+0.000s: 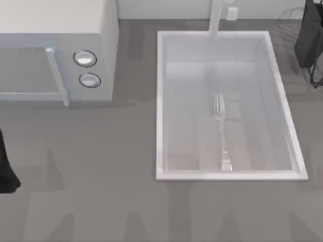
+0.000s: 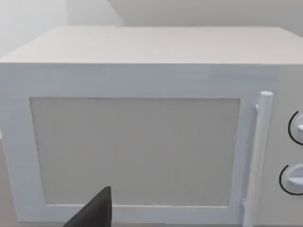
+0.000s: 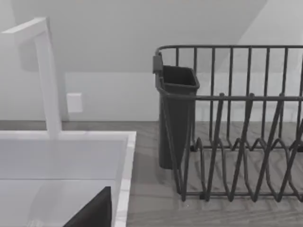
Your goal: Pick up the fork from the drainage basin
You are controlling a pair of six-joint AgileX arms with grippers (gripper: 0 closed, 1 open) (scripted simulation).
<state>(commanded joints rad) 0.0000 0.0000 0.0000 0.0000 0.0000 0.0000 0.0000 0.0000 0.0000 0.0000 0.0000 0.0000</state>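
The fork (image 1: 221, 128) lies flat on the pale grey floor of the drainage basin (image 1: 159, 101), right of its middle, tines toward the back wall and handle toward the front rim. Nothing touches it. My left gripper (image 1: 6, 169) is parked at the table's far left edge, well away from the basin. My right gripper (image 1: 309, 38) is out of the top camera's view. In the right wrist view a corner of the basin rim (image 3: 124, 179) shows, with a dark part of that gripper (image 3: 94, 213) in front of it.
A white microwave (image 1: 55, 45) with two round knobs (image 1: 85, 58) stands at the back left, and its door faces the left wrist camera (image 2: 137, 151). A white faucet (image 1: 216, 17) rises behind the basin. A dark wire dish rack (image 3: 236, 142) stands at the back right.
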